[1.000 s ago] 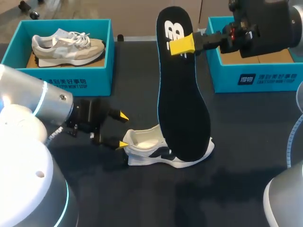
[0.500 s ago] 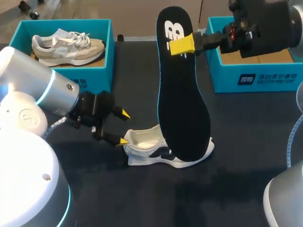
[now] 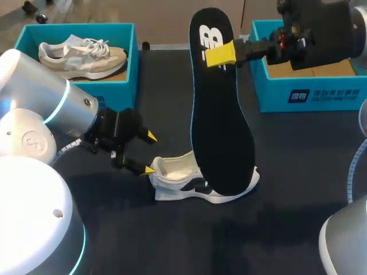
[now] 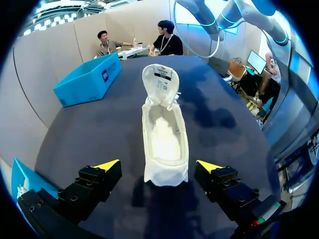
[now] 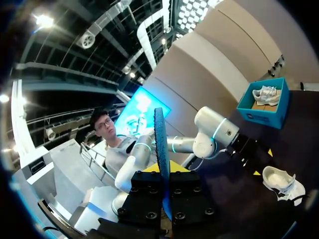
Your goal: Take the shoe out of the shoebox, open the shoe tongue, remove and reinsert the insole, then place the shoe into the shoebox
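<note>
Shoe (image 3: pixel 175 180): white, on the tabletop (image 3: pixel 298 172) between the two blue boxes, out of its box. Heel faces the left arm. Tongue is pulled up and forward, and the mouth is wide open. The left wrist view shows a pale, bare inside.
Insole (image 3: pixel 221 126): black, out of the shoe and held up on end. Its lower end is in the air, well above the shoe.
Right hand (image 3: pixel 219 54): clamped on the insole's upper end.
Left hand (image 3: pixel 150 153): open, with a finger on either side of the heel, gripping nothing.
Left box (image 3: pixel 117 94): holds a second shoe (image 3: pixel 80 54).
Right box (image 3: pixel 298 94): only a cardboard floor shows; probably this shoe's box.
Done, by my reading: shoe taken out, tongue opened, insole removed.
Left to do: slide the insole back in and seat it flat, then return the shoe to its box.
</note>
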`<state>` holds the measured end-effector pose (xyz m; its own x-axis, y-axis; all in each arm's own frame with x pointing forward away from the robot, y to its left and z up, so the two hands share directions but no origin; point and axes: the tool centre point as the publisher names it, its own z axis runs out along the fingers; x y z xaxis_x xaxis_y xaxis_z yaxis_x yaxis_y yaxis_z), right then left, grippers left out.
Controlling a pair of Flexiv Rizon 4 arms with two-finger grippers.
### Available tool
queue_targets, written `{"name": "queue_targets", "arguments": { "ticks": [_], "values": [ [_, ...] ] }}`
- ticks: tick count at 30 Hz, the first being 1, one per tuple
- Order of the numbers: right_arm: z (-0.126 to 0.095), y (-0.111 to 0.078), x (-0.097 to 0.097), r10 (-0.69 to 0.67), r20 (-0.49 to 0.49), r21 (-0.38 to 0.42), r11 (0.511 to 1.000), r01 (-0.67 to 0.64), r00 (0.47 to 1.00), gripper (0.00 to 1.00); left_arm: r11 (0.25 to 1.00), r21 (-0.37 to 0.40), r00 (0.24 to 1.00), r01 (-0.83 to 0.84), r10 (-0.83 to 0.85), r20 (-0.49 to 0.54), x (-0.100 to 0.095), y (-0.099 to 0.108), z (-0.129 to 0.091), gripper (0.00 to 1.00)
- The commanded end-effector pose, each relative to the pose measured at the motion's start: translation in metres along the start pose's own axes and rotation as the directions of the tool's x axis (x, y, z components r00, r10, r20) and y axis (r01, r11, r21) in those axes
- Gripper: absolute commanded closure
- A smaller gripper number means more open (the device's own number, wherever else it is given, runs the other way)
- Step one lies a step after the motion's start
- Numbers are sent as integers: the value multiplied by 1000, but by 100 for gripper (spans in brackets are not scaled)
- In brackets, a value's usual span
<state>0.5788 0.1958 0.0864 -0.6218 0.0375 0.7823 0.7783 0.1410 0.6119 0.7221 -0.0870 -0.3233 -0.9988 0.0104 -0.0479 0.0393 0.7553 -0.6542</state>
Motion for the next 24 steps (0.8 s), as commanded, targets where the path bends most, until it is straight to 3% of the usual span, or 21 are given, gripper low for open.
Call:
{"name": "queue_targets", "arguments": {
  "ticks": [1, 12, 24],
  "values": [
    [3, 2, -1, 1, 0, 2, 1000, -1, 1000, 100, 1000, -2, 1000, -1, 1, 2, 1, 0, 0, 0],
    [3, 2, -1, 1, 0, 2, 1000, -1, 1000, 100, 1000, -2, 1000, -1, 1, 2, 1, 0, 0, 0],
    [3, 2, -1, 1, 0, 2, 1000, -1, 1000, 100, 986, -159, 999, -50, 47, -24, 5, -7, -17, 0]
  ]
}}
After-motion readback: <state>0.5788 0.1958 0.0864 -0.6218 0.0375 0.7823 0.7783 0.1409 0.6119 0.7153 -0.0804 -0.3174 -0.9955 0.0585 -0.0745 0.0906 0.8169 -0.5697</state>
